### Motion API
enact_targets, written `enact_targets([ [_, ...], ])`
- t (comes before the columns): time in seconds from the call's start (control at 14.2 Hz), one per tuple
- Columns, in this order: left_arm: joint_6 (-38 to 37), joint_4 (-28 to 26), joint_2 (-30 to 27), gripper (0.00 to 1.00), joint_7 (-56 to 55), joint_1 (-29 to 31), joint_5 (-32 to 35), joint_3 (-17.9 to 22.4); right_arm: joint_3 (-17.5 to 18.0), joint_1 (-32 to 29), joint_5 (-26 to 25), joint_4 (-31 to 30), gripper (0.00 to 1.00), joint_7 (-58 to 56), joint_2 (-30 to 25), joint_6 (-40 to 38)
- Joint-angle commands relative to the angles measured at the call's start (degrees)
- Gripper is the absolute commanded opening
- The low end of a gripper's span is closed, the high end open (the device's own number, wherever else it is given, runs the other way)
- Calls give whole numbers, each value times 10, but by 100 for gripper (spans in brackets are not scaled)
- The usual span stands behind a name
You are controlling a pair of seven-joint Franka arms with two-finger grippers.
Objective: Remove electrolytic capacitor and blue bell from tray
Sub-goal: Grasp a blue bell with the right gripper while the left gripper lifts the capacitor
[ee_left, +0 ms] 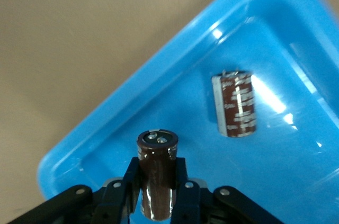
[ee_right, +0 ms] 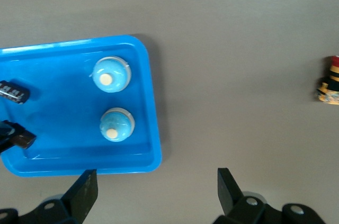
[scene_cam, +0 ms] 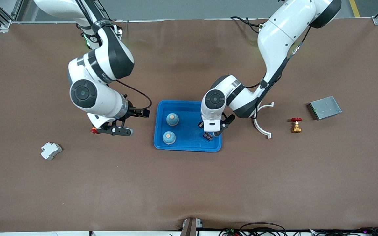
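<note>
Gripping capacitor (ee_left: 157,173) in left gripper (ee_left: 158,192), pinched mid-body over tray (ee_left: 95,144) | light, rigid, slick can: hold sides | second capacitor (ee_left: 235,105) below in tray | right gripper (ee_right: 156,189) wide, empty, waiting beside tray

One capacitor (ee_left: 157,179) gripped, another (ee_left: 234,104) + 2 bells (scene_cam: 172,119) in tray (scene_cam: 189,146).
</note>
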Motion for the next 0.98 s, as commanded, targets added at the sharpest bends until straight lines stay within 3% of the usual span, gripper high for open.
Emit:
enact_targets([
  [0.0,-70,-14,-78,0,13,21,13,-1,-3,24,12,-11,100,34,13,60],
  [0.28,-147,-16,-131,0,78,81,2,-4,-3,67,6,-27,100,101,32,130],
  [0.56,-178,-31,-141,0,115,139,-5,-4,-4,82,-6,-28,100,101,61,160],
  [0.91,-182,-128,-201,0,256,245,0,-3,-4,99,-7,-27,100,101,109,193],
])
